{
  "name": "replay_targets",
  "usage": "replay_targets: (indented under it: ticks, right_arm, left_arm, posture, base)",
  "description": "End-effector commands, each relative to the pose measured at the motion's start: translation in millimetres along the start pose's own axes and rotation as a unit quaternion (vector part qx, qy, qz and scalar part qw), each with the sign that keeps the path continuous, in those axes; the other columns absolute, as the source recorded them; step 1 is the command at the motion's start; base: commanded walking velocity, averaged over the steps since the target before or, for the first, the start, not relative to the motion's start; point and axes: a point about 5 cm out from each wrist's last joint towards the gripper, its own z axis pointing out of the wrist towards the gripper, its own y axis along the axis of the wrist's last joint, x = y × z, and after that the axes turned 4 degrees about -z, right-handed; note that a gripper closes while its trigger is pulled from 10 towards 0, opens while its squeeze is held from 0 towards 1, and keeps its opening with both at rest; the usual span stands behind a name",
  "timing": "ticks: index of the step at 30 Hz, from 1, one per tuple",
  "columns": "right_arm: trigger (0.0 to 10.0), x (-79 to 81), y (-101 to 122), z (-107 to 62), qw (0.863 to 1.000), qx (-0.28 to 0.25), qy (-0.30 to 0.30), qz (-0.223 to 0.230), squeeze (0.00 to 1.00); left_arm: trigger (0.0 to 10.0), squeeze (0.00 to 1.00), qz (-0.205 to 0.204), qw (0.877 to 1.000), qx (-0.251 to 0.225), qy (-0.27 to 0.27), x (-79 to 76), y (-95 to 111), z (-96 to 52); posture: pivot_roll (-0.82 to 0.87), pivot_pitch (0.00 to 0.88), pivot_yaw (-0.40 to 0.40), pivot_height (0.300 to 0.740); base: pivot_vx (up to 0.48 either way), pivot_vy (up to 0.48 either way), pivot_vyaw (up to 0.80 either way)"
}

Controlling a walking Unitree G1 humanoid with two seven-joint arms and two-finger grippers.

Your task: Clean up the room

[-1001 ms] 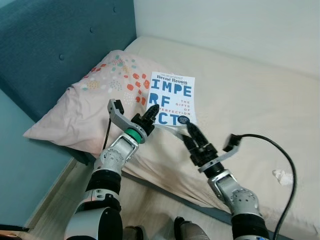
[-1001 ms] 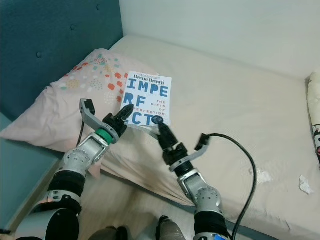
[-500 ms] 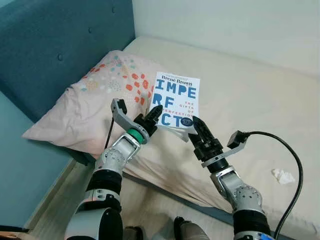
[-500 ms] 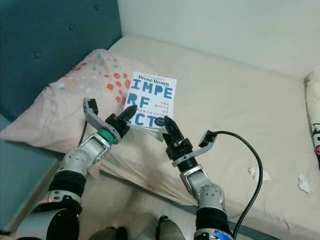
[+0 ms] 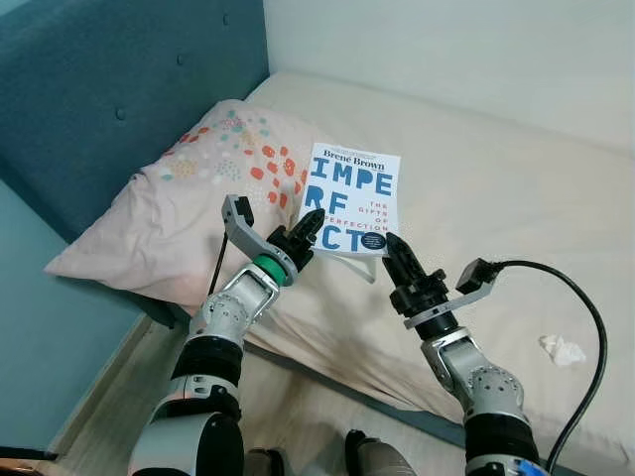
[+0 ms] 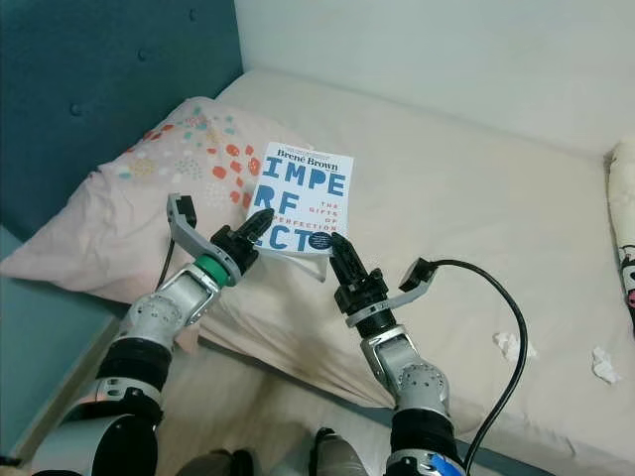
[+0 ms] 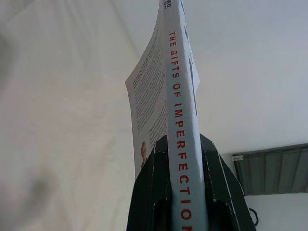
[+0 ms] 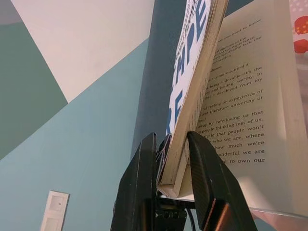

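A white paperback book (image 5: 353,194) with big blue letters is held up over the bed, cover facing me. My left gripper (image 5: 309,228) is shut on its lower left edge, and in the left wrist view the red-lettered spine (image 7: 181,120) is pinched between the two black fingers (image 7: 153,168). My right gripper (image 5: 391,247) is shut on the lower right corner. In the right wrist view its fingers (image 8: 204,168) clamp the cover and a stack of pages, while one printed leaf (image 8: 240,106) hangs open beside them.
Below the book lies a pink pillow (image 5: 189,188) with red and teal spots, against a teal headboard (image 5: 99,89). The beige mattress (image 5: 496,169) stretches right, with crumpled tissues (image 6: 511,345) (image 6: 602,364) on it. A black cable (image 5: 587,327) loops off my right wrist.
The book has shifted right with both grippers. My right gripper has moved to the right along the book's lower edge.
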Motion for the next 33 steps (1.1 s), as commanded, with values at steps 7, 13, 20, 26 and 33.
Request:
replay_targets:
  ticks: [7, 13, 20, 26, 33]
  right_arm:
    - [10.0, -4.8, 0.3, -3.6, 1.000, -0.007, -0.018, -0.005, 0.00]
    - [10.0, -6.0, 0.4, -4.8, 1.000, -0.008, -0.022, -0.008, 0.00]
    - [10.0, -6.6, 0.3, -5.9, 1.000, -0.008, -0.024, -0.012, 0.00]
    - [10.0, -4.9, 1.1, -4.1, 1.000, -0.008, -0.015, -0.010, 0.00]
    - [10.0, -3.9, 0.6, -0.8, 1.000, -0.001, -0.012, -0.007, 0.00]
  left_arm:
    - [10.0, 0.00, -0.040, 0.998, 0.006, -0.036, -13.4, -23.4, 8.9]
    - [10.0, 0.00, -0.041, 0.998, 0.007, -0.040, -14.7, -22.9, 9.6]
    - [10.0, 0.00, -0.034, 0.998, 0.020, -0.045, -16.2, -26.5, 9.7]
    - [10.0, 0.00, -0.024, 0.998, 0.037, -0.049, -16.9, -31.2, 8.6]
    - [10.0, 0.00, -0.021, 0.998, 0.044, -0.050, -16.6, -35.3, 7.2]
  posture:
    - [-0.03, 0.093, 0.070, 0.740]
    - [-0.03, 0.090, 0.075, 0.740]
    - [-0.03, 0.086, 0.075, 0.740]
    - [-0.03, 0.084, 0.071, 0.740]
    - [-0.03, 0.079, 0.064, 0.740]
  base:
    - [0.000, 0.000, 0.00]
    - [0.000, 0.000, 0.00]
    - [0.000, 0.000, 0.00]
    - [0.000, 0.000, 0.00]
    - [0.000, 0.000, 0.00]
